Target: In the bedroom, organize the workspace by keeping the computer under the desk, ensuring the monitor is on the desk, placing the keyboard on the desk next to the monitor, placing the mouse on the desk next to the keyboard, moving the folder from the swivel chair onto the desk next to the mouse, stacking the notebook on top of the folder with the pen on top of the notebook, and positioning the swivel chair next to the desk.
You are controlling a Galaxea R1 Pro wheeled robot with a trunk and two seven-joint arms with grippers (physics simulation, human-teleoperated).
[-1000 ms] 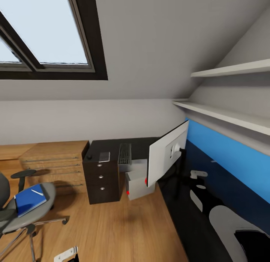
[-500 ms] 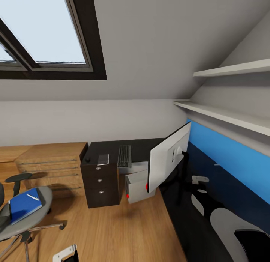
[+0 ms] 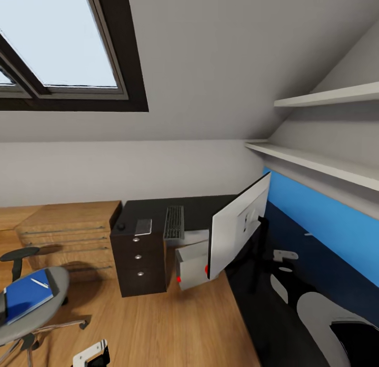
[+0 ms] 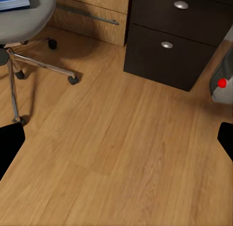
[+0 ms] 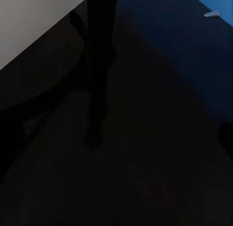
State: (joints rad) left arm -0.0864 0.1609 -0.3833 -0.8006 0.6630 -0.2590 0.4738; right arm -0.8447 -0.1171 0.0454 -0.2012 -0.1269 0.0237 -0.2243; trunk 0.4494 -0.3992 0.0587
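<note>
The glossy black desk (image 3: 202, 206) runs along the blue wall, with its black drawer unit (image 3: 138, 259) at the far end. The monitor (image 3: 237, 227) stands on it, pale back toward me. Beside it lie the keyboard (image 3: 174, 223), the grey notebook (image 3: 143, 226) and the small black mouse (image 3: 121, 226). Under the desktop sits the computer (image 3: 192, 262), also in the left wrist view (image 4: 224, 80). The swivel chair (image 3: 37, 309) holds the blue folder (image 3: 23, 298) with the white pen (image 3: 39, 283) on it. My left gripper (image 4: 116, 143) hangs open over bare floor. My right gripper (image 5: 116, 143) hovers open above the desktop.
A light-wood drawer chest (image 3: 68, 230) stands left of the drawer unit. Two white shelves (image 3: 316, 164) jut out above the blue wall panel (image 3: 321, 220). The ceiling slopes low with a skylight (image 3: 58, 46). Wooden floor (image 3: 158, 325) lies between chair and desk.
The whole picture has slid, so the camera has moved: the chair now sits further toward the left edge and lower. No object has moved by itself.
</note>
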